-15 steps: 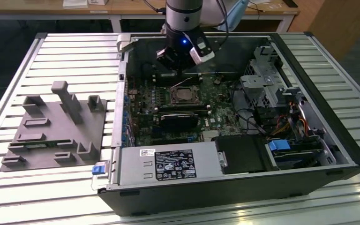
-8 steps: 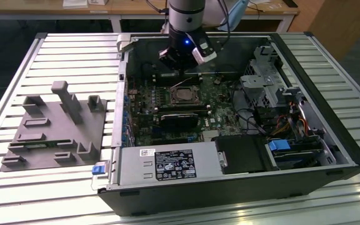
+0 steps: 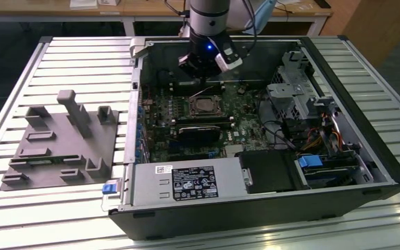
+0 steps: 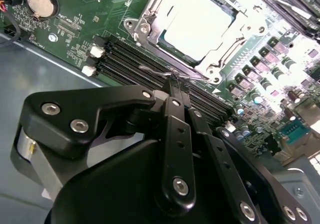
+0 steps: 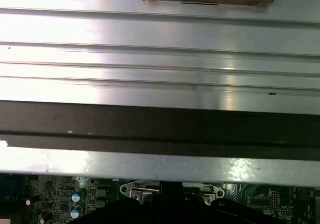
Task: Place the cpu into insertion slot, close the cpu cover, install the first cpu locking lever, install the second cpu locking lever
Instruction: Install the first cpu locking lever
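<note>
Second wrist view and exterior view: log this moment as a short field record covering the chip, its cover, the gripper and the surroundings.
cpu: silvery-grey square chip seated in the insertion slot on the green circuit board
cpu cover: thin silvery metal frame lying down around the chip
gripper: black fingers together, tips at a thin wire lever beside the socket, over the long black memory slots
setting: open black computer case on a slatted metal table; grey fixture block at the exterior view's left

Place: lab/workshop | Evidence: slatted aluminium workbench (image 3: pixel 75 57); opened computer case (image 3: pixel 255 208); grey fixture tray (image 3: pixel 54 151); wooden desks (image 3: pixel 151 9)
</note>
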`<state>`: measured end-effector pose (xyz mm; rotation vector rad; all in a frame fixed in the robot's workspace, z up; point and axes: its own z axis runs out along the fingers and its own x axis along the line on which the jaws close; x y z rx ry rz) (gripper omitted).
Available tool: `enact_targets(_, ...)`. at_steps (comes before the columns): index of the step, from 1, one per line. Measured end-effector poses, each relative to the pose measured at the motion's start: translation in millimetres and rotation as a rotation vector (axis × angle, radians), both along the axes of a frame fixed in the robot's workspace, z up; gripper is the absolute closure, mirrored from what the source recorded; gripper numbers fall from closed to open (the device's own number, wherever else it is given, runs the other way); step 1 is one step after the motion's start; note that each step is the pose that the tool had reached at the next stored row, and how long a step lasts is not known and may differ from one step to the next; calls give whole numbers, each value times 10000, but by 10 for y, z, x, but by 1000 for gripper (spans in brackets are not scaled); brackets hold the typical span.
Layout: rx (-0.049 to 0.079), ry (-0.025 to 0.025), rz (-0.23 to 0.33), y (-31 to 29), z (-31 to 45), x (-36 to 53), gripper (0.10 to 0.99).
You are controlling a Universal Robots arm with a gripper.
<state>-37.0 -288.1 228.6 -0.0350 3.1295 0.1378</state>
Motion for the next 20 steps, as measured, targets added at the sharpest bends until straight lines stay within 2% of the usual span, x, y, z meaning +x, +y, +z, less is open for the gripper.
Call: enact_targets(20,2,-1,-17,17,-60,116,969)
